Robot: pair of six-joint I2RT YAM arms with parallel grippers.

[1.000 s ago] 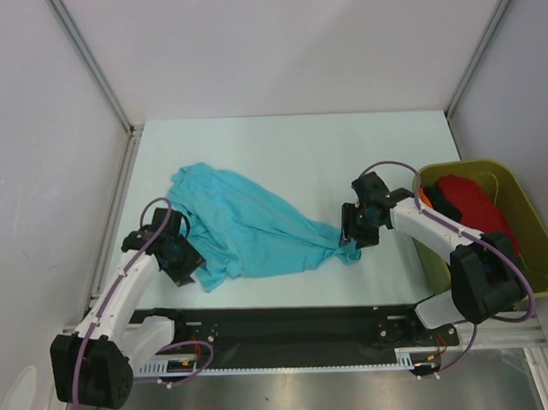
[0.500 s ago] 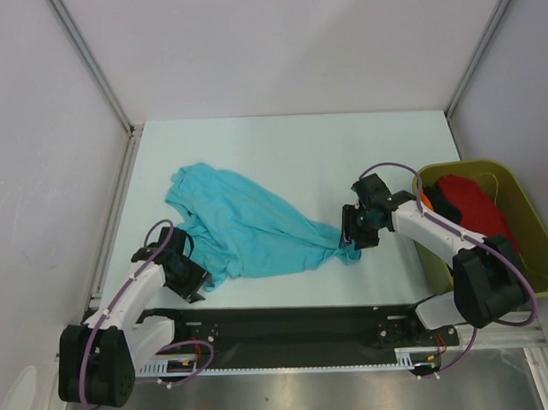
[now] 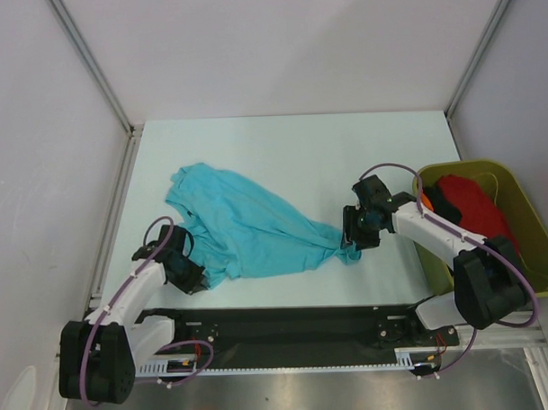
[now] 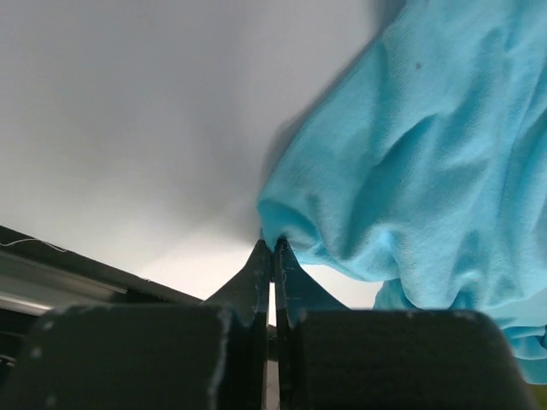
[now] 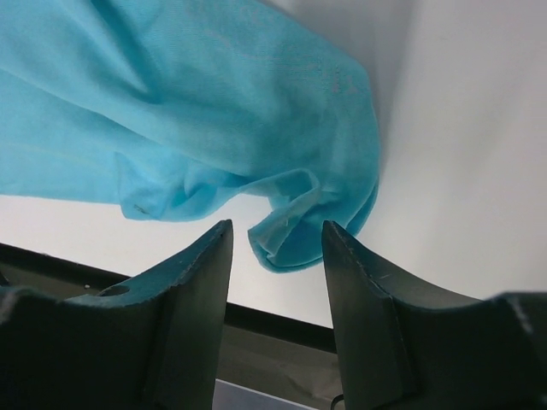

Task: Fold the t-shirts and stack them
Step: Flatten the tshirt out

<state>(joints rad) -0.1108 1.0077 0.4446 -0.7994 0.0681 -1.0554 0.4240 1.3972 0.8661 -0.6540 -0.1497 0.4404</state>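
The turquoise t-shirt [image 3: 248,228] lies crumpled on the table [image 3: 299,141], in its left half and closer to the near edge than to the far one. Its long axis goes in a diagonal, from the far-left part down to a narrow bunched end that points to the right edge. It is not yet spread flat and not folded. A red t-shirt [image 3: 472,205] waits in the olive-green tub [image 3: 462,166] at the right edge.

The left gripper [image 4: 272,249] is at the near-left corner of the turquoise cloth. Its jaws are fully together, and the edge of the cloth meets the very tips. Whether a bit of the hem is really caught between them cannot be told from the wrist view.

The right gripper [image 5: 275,229] is at the opposite, bunched end. Its jaws stand about half apart and hold nothing; a small fold of the cloth lies just in front of them, in the gap.

So the shirt lies between the two grippers, to the right of the left one and to the left of the right one. The next move probably depends on the right arm, which is the nearer one to the bunched end.
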